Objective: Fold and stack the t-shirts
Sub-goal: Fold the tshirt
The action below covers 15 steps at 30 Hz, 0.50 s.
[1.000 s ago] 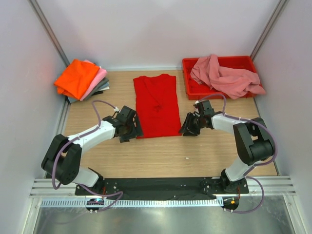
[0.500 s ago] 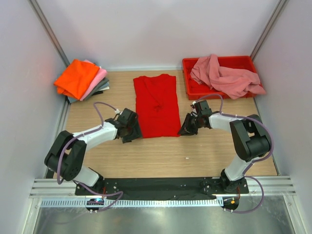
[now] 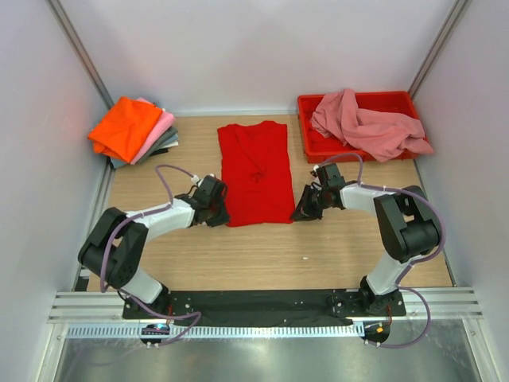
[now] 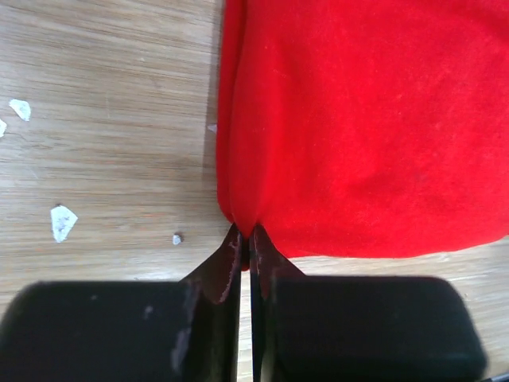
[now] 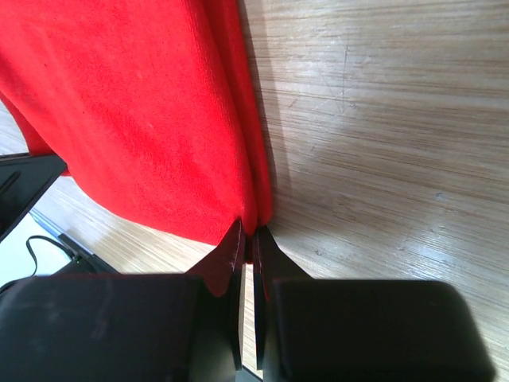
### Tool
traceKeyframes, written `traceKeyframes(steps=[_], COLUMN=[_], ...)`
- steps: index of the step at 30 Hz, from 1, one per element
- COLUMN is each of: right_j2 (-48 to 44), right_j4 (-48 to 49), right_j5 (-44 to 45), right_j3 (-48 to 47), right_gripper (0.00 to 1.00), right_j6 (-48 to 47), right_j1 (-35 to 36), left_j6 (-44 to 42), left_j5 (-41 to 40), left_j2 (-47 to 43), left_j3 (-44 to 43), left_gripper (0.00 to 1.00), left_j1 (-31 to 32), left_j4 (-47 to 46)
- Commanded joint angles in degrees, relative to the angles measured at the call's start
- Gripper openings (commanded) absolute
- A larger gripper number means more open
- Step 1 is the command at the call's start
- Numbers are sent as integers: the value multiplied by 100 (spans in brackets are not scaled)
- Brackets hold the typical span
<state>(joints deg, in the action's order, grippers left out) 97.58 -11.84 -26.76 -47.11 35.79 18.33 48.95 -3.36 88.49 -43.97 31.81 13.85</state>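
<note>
Pinching the two near corners of the red t-shirt [image 3: 255, 171], both arms reach in from the bottom of the overhead view. The shirt lies flat as a narrow upright strip at the centre of the frame on the wooden table [image 3: 262, 255], collar toward the top.

**Handling (judged).** The cloth looks light, limp and unbreakable. It should sag between two holds and drape rather than keep its shape. Its long edges appear doubled, so the layers may slide apart unless a pinch takes all of them. The hem corners are therefore the sensible places to hold, carried level with each other.

**Left gripper** [image 4: 245, 239]. The fingertips are pressed together on the lower-left corner of the shirt. In the left wrist view the red cloth puckers into them, the rest spreading to the upper right of the frame.

**Right gripper** [image 5: 248, 235]. The fingertips are likewise clamped on the lower-right corner. The doubled edge runs straight up from them, with the cloth filling the upper left and bare wood on the right.

**Other shirts.** A stack of folded t-shirts [image 3: 131, 131], orange on top, sits at the upper left. A dusty pink t-shirt [image 3: 366, 127] lies heaped in the red tray [image 3: 310, 147] at the upper right, well apart from both grippers.
</note>
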Motion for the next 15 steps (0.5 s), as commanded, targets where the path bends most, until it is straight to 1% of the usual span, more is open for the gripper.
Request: traceKeyframes(steps=[1,4,6,9,10,12,13,14,15], right_j2=[130,-150,-370,-1037,-1440,-1951,-2206,-2800,-3058], right_j4=[-188,-179,-205,-424,-477,-722,-845,-960,-1239], right_j5=[330,277,259,251,207,136,171,189,233], right_j3=[27,263,413,746,930,1124,1291,1371,1441], right_gripper=[2,1,2,2,2,1,1,2,1], right_j6=[-230,-213,-187,-116,-99,24,77,182,261], right_j1=[57,48,57,74,92,153,258,346,417], left_j6=[-96,-87,9,202,246,465,553,641,912], left_j5=[54,142,116,-60,-121,-218,-288,-315,-306], left_j2=[-94,-436,-735,-1157,-1271,-1693,-1868,-2053,-2220], left_j3=[125,204,204,187,213,213,204,204,195], left_gripper=[0,0,0,0,0,0,0,0,0], left_j1=[79,202,368,685,782,1063,1142,1308,1362], left_j4=[-233,-190,73,618,863,1180,1530,1707,1892])
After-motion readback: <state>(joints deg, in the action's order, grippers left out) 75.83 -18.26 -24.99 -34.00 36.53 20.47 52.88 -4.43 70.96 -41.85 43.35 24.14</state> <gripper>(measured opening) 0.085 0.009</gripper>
